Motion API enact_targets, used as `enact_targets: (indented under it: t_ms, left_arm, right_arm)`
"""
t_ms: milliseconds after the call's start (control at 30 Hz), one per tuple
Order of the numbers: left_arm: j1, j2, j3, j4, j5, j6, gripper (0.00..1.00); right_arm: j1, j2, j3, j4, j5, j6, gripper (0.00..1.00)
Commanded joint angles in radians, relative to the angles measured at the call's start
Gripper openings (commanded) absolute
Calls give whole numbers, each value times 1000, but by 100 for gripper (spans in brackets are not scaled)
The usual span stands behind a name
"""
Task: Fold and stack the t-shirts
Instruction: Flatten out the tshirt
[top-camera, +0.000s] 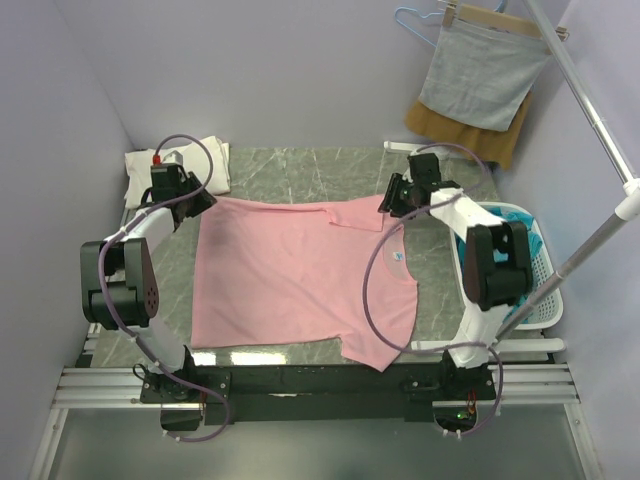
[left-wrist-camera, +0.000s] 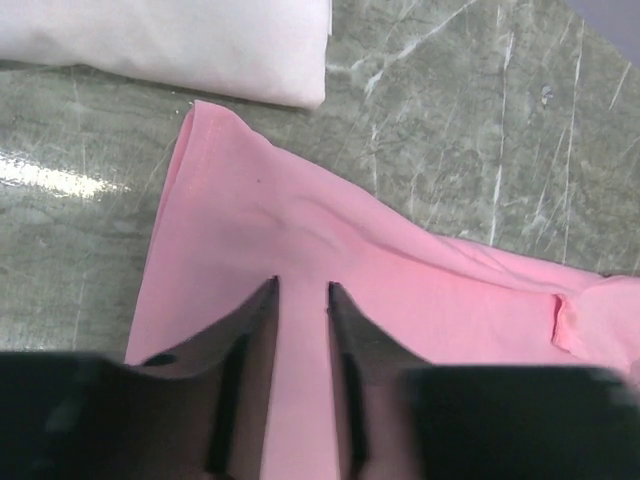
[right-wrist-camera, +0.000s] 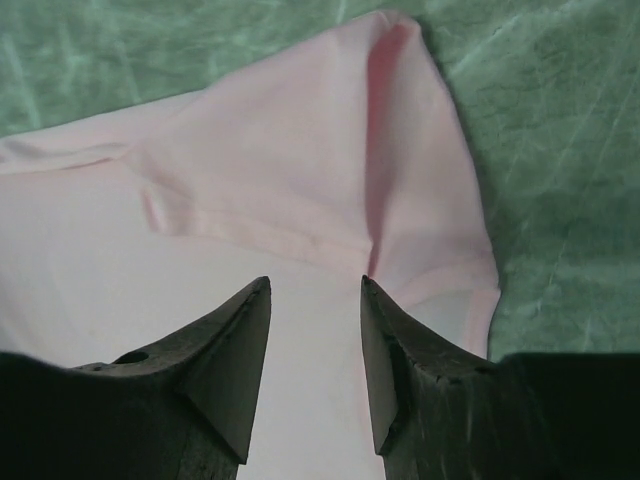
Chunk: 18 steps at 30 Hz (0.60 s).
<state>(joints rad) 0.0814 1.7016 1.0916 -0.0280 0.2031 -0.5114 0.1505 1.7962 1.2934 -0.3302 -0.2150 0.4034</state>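
Observation:
A pale pink t-shirt lies spread across the marble table, its far edge folded in and its neck label on the right side. My left gripper hovers at the shirt's far left corner. In the left wrist view this gripper is open a little, with pink cloth flat beneath the gap. My right gripper is at the far right sleeve. Seen from the right wrist, it stands open over the sleeve, gripping nothing. A folded cream-white t-shirt rests at the back left.
A white basket holding teal-blue shirts stands at the right table edge. Grey cloth on a hanger and mustard-brown cloth hang at the back right. A metal pole slants across the right side.

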Motion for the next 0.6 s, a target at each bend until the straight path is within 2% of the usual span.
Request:
enact_targets:
  t_ms: [0, 267, 567]
  left_arm:
    - [-5, 7, 1, 54, -18, -4, 53]
    - [-2, 93, 54, 57, -76, -12, 71]
    - [3, 239, 157, 63, -82, -32, 73]
  right_arm:
    - [-3, 138, 121, 2, 3, 6, 48]
    - [-3, 248, 216, -18, -1, 3, 49]
    - [-5, 278, 245, -32, 2, -5, 51]
